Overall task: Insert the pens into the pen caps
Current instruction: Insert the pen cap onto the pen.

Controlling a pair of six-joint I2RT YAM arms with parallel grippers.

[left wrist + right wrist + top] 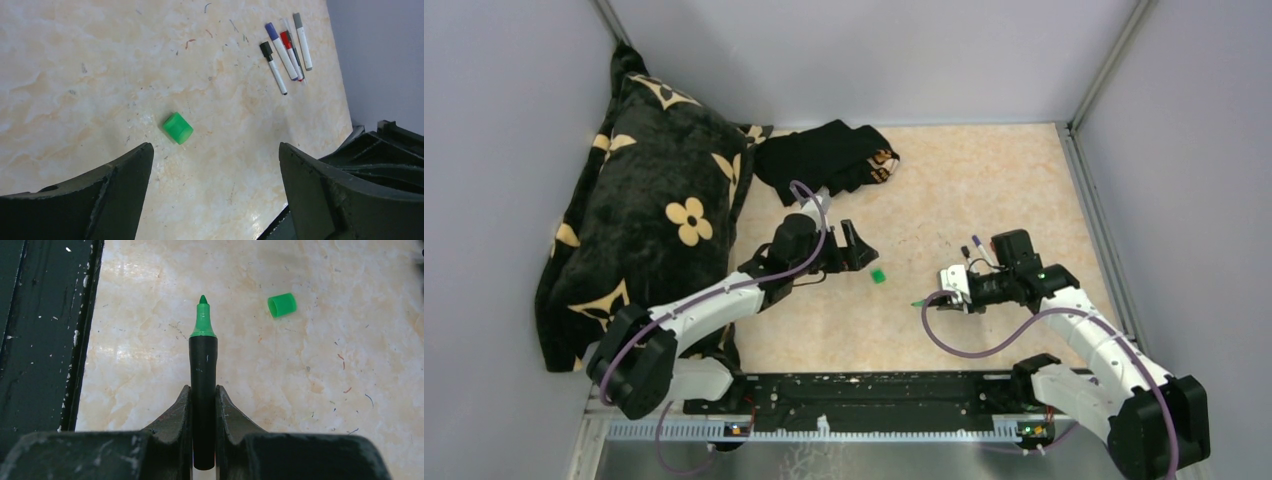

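Observation:
A green pen cap (178, 128) lies on its side on the marbled table, also seen as the green cap (878, 276) and the green cap (282, 305). My left gripper (216, 150) hangs open just short of it with nothing between its fingers; from above, the left gripper (856, 248) is up and left of the cap. My right gripper (203, 390) is shut on a thick black marker (203, 365) whose bare green tip points away from it. From above, the right gripper (932, 297) points left toward the cap. Several thin white pens (285, 50) lie side by side, wearing black, purple, red and grey caps.
A large black pillow with cream flowers (654, 220) fills the left side. A crumpled black cloth (829, 155) lies at the back. A black rail (864, 395) runs along the near edge between the arm bases. Grey walls close in the table on three sides.

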